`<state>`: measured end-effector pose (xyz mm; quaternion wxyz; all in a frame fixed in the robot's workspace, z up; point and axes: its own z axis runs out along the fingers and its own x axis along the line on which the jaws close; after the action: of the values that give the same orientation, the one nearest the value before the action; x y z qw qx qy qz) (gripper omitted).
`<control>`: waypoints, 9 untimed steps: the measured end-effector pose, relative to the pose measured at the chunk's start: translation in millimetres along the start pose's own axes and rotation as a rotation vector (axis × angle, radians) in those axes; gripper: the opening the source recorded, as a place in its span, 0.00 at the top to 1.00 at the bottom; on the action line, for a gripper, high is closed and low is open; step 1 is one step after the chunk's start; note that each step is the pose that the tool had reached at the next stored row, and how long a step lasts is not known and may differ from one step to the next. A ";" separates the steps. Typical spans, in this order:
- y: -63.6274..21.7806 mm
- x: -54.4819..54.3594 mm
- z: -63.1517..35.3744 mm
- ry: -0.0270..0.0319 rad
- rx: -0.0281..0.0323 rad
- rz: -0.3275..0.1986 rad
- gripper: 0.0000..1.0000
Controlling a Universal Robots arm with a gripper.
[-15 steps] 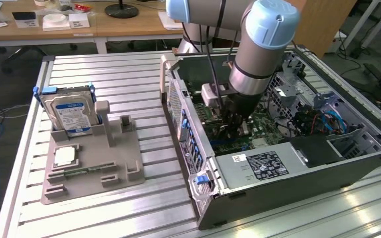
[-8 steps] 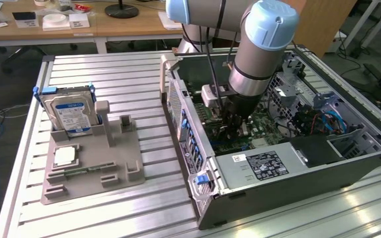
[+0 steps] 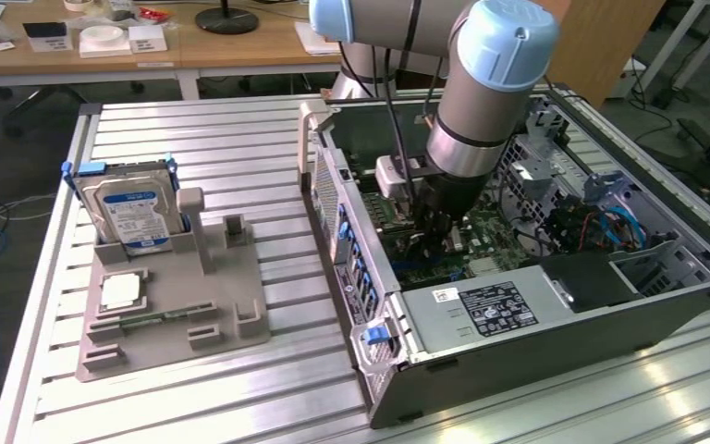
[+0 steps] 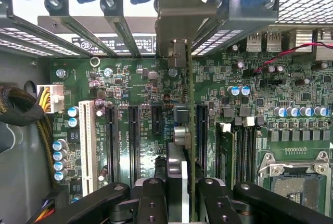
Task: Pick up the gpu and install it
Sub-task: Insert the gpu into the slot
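**A:** Biggest first: the open dark grey computer case [image 3: 553, 314] lies on the ribbed aluminium table [image 3: 207, 139], and the pale blue and grey robot arm [image 3: 484, 102] reaches down into it. What does it carry?

**B:** The thin green expansion card with the pale metal end bracket, the gpu [image 4: 183, 130]. In the wrist view the black two-fingered gripper [image 4: 179, 198] is partly closed, its jaws pinched on the card's upper edge. The card stands on edge over the green motherboard [image 4: 130, 104], bracket toward the row of slot covers at the case's rear wall.

**A:** How would the seating go well?

**B:** I'd judge alignment is everything. The card's lower edge should sit parallel with the long black expansion slot [image 4: 200, 130] just beside it, and the bracket must slide between the rear rails, not catch on them. Push straight down, evenly, without tilt.

**A:** Risks?

**B:** The small silver capacitors [image 4: 179, 133] close by; a sideways drift could knock them.
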<state>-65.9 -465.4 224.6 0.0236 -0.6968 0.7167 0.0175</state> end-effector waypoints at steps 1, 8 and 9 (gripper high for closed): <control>0.0 0.0 0.0 0.0001 0.0000 0.000 0.72; 0.0 -0.3 0.1 0.0001 -0.0002 -0.003 0.72; 0.0 -0.3 0.1 0.0000 -0.0002 -0.003 0.72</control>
<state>-65.9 -465.0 224.5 0.0236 -0.6980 0.7155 0.0176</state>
